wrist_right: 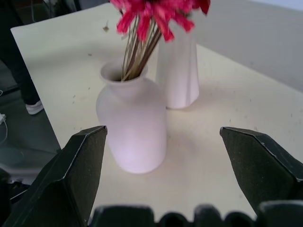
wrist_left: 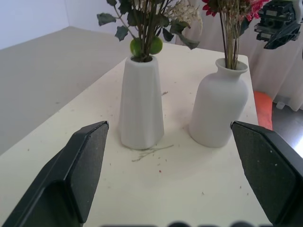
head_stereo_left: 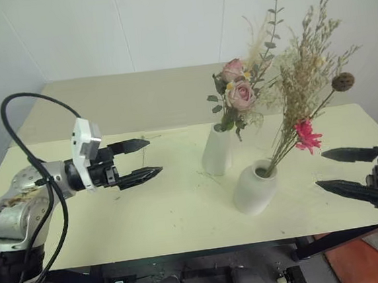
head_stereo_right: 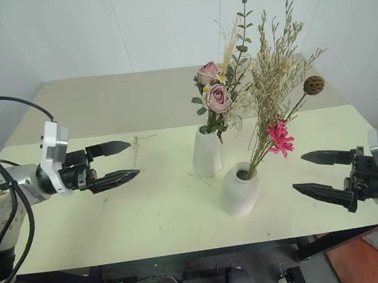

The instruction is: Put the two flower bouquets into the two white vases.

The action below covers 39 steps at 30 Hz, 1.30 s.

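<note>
Item: pale pink rose bouquet. Standing upright in the tall slim vase, stems down through the small mouth, long axis near vertical. Lies ahead of the left hand, off its fingertips toward the right hand, well apart from it.

Item: magenta daisy bouquet, with tan grasses and a brown seed head. Standing in the shorter rounded vase, stems leaning a little away from upright, heads fanned toward the right hand's side. Lies ahead of the right hand, near but not touching.

Item: vases. Both on the pale worktop, just beside one another, between the two hands; the rounded one sits nearer the right hand, the slim one nearer the left.

Item: left hand. Fingers spread wide, nothing between them, pointing level toward the slim vase.

Item: right hand. Fingers spread wide, empty, pointing toward the rounded vase.

Judgement: both bunches appear seated, so the task looks complete. Any further move would be a withdrawal, each hand backing straight off along its own pointing line, clear of the stems.
</note>
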Each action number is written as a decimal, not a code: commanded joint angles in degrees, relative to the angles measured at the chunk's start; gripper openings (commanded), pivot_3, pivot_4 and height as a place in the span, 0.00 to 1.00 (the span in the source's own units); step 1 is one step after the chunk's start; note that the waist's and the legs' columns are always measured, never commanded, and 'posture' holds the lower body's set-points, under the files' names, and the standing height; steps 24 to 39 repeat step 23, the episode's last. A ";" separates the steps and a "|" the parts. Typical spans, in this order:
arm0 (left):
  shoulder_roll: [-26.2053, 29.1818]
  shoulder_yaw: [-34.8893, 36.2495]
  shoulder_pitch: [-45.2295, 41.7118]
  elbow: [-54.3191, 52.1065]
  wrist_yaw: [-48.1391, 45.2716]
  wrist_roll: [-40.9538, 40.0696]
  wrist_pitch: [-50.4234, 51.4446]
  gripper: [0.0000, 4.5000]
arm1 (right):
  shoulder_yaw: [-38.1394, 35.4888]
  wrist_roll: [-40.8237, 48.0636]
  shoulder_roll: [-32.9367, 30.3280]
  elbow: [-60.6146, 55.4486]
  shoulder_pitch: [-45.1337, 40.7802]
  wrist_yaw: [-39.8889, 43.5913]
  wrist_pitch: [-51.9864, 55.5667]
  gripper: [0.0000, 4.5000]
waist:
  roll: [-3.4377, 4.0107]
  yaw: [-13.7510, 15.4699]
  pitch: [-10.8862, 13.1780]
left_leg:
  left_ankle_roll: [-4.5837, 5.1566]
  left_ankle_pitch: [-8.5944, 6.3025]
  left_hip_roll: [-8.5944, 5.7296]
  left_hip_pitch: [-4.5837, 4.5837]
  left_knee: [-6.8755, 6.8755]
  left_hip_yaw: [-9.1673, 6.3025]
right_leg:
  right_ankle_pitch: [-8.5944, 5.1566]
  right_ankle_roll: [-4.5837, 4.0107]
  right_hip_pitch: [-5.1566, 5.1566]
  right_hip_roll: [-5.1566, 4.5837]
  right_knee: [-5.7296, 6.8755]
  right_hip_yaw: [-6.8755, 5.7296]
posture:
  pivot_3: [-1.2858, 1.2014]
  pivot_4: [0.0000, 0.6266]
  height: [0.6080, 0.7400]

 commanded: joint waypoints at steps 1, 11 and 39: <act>4.81 6.60 2.67 -1.89 -4.33 -2.75 -0.89 1.00 | -5.91 -0.01 -2.32 0.24 1.83 1.57 0.33 1.00 | 0.00 -0.12 0.00 | 0.00 0.00 0.02 -0.01 0.00 0.01 | 0.00 -0.01 -0.04 0.01 0.01 0.00 | 0.52 0.24 1.00; 12.80 15.64 8.35 -0.53 -10.63 -4.15 -1.54 1.00 | -10.09 -2.98 -5.68 8.36 1.73 5.72 -3.09 1.00 | -0.01 0.03 0.01 | -0.02 -0.01 0.05 0.04 -0.07 0.07 | -0.16 -0.20 -0.05 0.00 0.01 0.00 | 0.52 0.24 1.00; 11.68 15.87 9.56 -2.32 -9.77 -4.88 -1.43 1.00 | -8.98 -4.10 -6.13 9.98 -0.88 6.91 -3.72 1.00 | -0.01 0.02 0.01 | -0.02 -0.01 0.07 0.05 -0.17 0.07 | -0.13 -0.15 -0.11 0.02 0.03 -0.01 | 0.52 0.24 1.00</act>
